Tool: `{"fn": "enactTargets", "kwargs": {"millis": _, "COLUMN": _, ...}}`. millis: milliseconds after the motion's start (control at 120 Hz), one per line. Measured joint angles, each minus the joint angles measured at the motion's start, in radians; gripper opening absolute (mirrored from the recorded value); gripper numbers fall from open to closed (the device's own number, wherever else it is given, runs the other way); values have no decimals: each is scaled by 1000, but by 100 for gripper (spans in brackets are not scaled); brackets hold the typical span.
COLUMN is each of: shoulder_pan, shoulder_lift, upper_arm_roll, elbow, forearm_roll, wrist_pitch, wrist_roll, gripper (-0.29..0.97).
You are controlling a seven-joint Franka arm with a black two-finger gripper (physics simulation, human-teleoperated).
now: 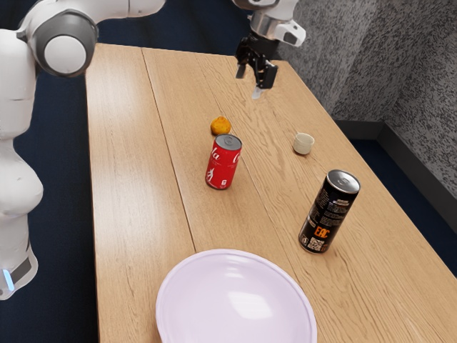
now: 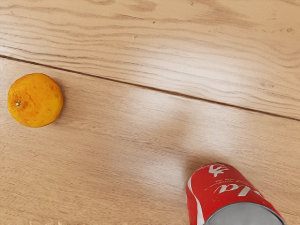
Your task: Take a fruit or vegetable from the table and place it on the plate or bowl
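Hovering above the tabletop (image 1: pixel 136 186), the claw (image 1: pixel 251 80) hangs open, fingers spread, touching nothing; the orange (image 1: pixel 221 126) sits apart below it.

Orange (image 1: pixel 221 126): small, round and rough-skinned, resting on the table below the raised gripper (image 1: pixel 255 80), apart from it and slightly toward the exterior view's left. In the wrist view its stem scar faces the camera. Plate (image 1: pixel 235 304): large, round, pale lilac, lying flat, well apart from the gripper at the table's near end.
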Motion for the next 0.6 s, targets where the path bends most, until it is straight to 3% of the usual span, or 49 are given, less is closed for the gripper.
{"fn": "enactTargets", "kwargs": {"millis": 67, "shoulder_pan": 85, "shoulder_lift": 2, "upper_arm_roll": -67, "elbow": -4, "forearm_roll": 29, "wrist_pitch": 0, "wrist_roll": 9, "gripper": 68}}
{"fn": "enactTargets", "kwargs": {"millis": 200, "shoulder_pan": 130, "shoulder_lift": 10, "upper_arm_roll": -74, "elbow": -6, "forearm_roll": 68, "wrist_pitch": 1, "wrist_roll": 30, "gripper": 68}}
{"fn": "enactTargets", "kwargs": {"millis": 392, "shoulder_pan": 315, "shoulder_lift": 30, "upper_arm_roll": -176, "elbow": -39, "forearm_roll": 87, "wrist_pitch": 3, "wrist_roll": 65, "gripper": 68}}
{"fn": "enactTargets", "kwargs": {"millis": 600, "shoulder_pan": 367, "shoulder_lift": 93, "upper_arm_roll": -218, "elbow": -47, "forearm_roll": 111, "wrist_pitch": 32, "wrist_roll": 93, "gripper": 68}}
